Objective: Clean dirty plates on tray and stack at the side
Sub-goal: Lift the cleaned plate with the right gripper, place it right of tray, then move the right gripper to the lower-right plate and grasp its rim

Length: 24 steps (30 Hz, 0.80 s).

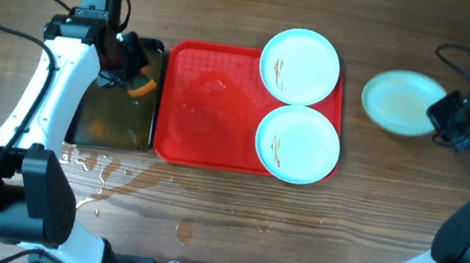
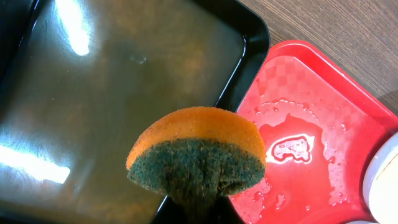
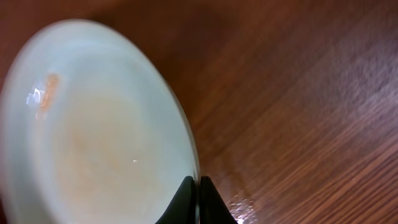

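Bearing a red tray and black tray, the wooden table shows puddles.

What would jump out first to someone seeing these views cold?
The red tray at centre, wet, with two smeared plates along its right side. Right of it, off the tray, the right gripper pinches the rim of a third plate. At far left the left gripper holds an orange-green sponge over the black tray of brownish water.
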### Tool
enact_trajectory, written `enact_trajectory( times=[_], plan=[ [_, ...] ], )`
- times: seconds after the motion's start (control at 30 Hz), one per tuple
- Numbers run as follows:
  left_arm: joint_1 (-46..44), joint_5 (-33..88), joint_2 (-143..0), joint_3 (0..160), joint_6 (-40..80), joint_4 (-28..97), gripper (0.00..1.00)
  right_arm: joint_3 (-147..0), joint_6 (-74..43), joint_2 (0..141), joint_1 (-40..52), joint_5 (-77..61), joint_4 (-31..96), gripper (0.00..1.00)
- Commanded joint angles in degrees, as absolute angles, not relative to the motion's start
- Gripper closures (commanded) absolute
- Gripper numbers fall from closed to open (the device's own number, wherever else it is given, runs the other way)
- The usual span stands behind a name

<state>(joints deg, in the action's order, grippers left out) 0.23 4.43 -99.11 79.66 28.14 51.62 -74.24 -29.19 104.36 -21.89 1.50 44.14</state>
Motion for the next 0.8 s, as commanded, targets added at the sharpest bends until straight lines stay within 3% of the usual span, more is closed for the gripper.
enact_trajectory(
  times=[0.0, 0.03, 0.07, 0.13, 0.3, 0.5, 0.57, 0.77],
  plan=[
    [0.6, 4.9, -99.3, 79.8, 27.4, 51.5, 0.96, -71.2, -30.0, 105.6, -23.7, 0.2, 42.4, 0.96],
    [0.6, 4.9, -99.3, 79.8, 27.4, 51.5, 0.96, -70.3, -30.0, 105.7, -23.7, 0.4, 41.9, 0.84],
    [0.6, 4.9, -99.3, 79.8, 27.4, 51.5, 0.96, -70.2, -29.9, 105.7, -23.7, 0.4, 41.8, 0.66],
    [0.6, 4.9, -99.3, 79.8, 27.4, 51.5, 0.96, -70.8, -24.6, 105.5, -23.6, -5.0, 42.6, 0.46],
    [0.6, 4.9, -99.3, 79.8, 27.4, 52.2, 0.96, -75.2, -13.4, 99.8, -20.3, -25.3, 50.6, 0.49],
    [0.1, 4.9, -99.3, 79.8, 27.4, 52.1, 0.96, -66.4, -16.3, 100.3, -2.5, -20.1, 48.8, 0.48],
    [-0.3, 4.9, -99.3, 79.8, 27.4, 52.1, 0.96, -63.5, -18.4, 100.9, 0.7, -17.1, 47.7, 0.48],
    [-0.3, 4.9, -99.3, 79.8, 27.4, 52.1, 0.96, -59.8, -19.7, 101.2, 4.5, -13.2, 47.6, 0.6]
  ],
)
